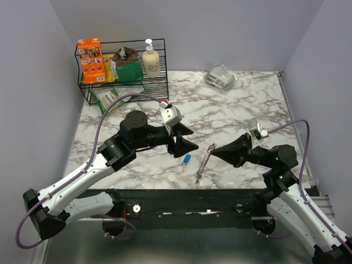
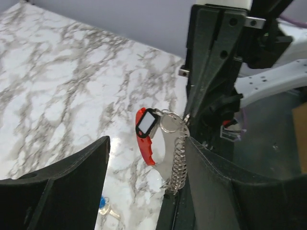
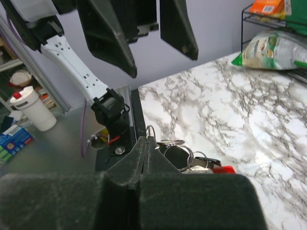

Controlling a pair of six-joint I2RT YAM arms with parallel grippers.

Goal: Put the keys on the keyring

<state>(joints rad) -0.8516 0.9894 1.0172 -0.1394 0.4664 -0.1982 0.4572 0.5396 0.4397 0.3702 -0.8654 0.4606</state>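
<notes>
My right gripper [image 1: 214, 150] is shut on a small silver ring of the keyring [image 1: 204, 164], holding it up near the table's front edge. The coiled silver chain [image 2: 179, 163] hangs down beside the red clip [image 2: 145, 141]. In the right wrist view the pinched ring [image 3: 150, 131] pokes above the closed fingertips, with more rings [image 3: 178, 149] beside them. A key with a blue head [image 1: 186, 160] lies on the marble under and left of the keyring, also low in the left wrist view as the key [image 2: 105, 207]. My left gripper [image 1: 188, 141] hovers open just left of the keyring, holding nothing.
A black wire rack [image 1: 122, 82] with snack boxes, bags and a soap bottle [image 1: 151, 59] stands at the back left. A silver packet [image 1: 221, 77] lies at the back right. The table's dark front rail [image 1: 192, 193] runs just below the key.
</notes>
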